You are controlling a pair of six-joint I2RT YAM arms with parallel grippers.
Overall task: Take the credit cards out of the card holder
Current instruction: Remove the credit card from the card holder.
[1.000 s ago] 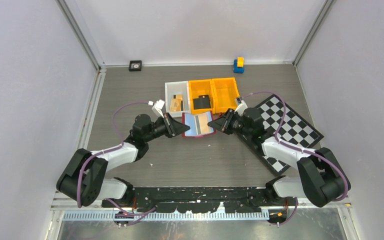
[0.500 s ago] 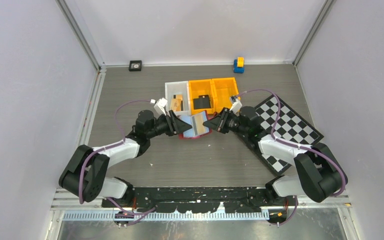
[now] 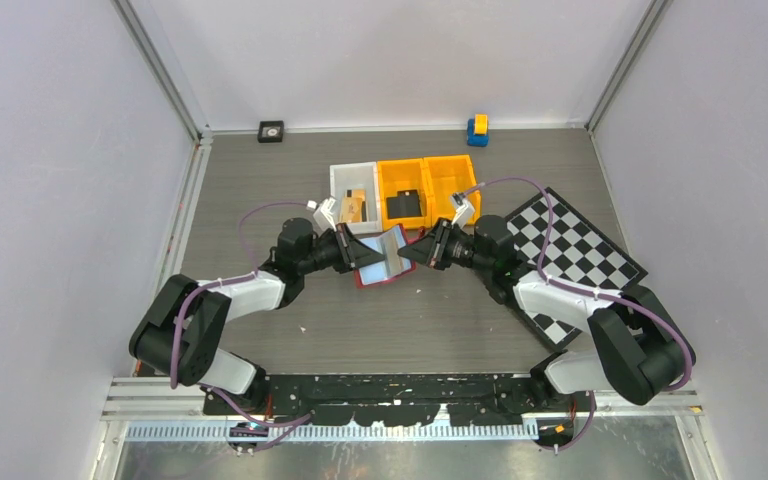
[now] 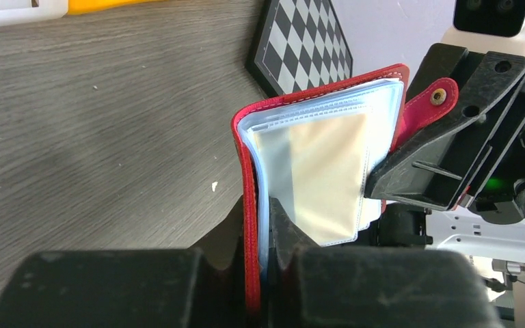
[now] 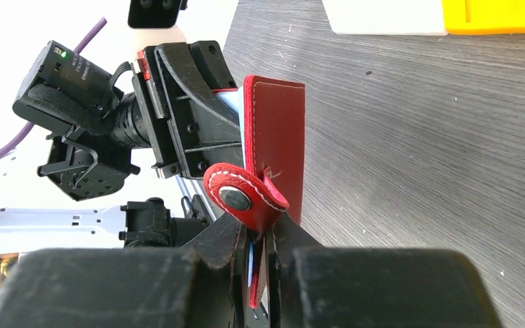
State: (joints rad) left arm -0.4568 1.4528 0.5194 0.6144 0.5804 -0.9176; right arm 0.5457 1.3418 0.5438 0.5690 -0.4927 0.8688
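Holding the red card holder [image 3: 380, 256] from both sides, the two arms meet in the middle of the table [image 3: 260, 180], just in front of a row of bins. The left gripper [image 4: 263, 236] is pinched tight on one edge of the card holder, with the red cover and the clear pockets squeezed between its fingers. The right gripper [image 5: 263, 249] is pinched tight on the other red cover, right beside the little snap tab [image 5: 243, 195], which curls over close to its fingers. The card holder is open like a book and is held in the air with its inside facing up between the two grippers. Inside it, one tan card [image 4: 325, 178] sits tucked in a clear pocket. More pockets lie behind that one, but I cannot tell if they have cards in them. Behind the card holder is a white bin [image 3: 338, 195] with something tan in it, too small to make out. Next to the white bin are two orange bins [image 3: 452, 190], and one of them has a black thing [image 3: 403, 206] in it. A black and white checkered board [image 3: 580, 250] lies on the right side of the table, partly under the right arm. By the back wall sit a blue and yellow toy [image 3: 477, 129] and a small black square [image 3: 271, 130].
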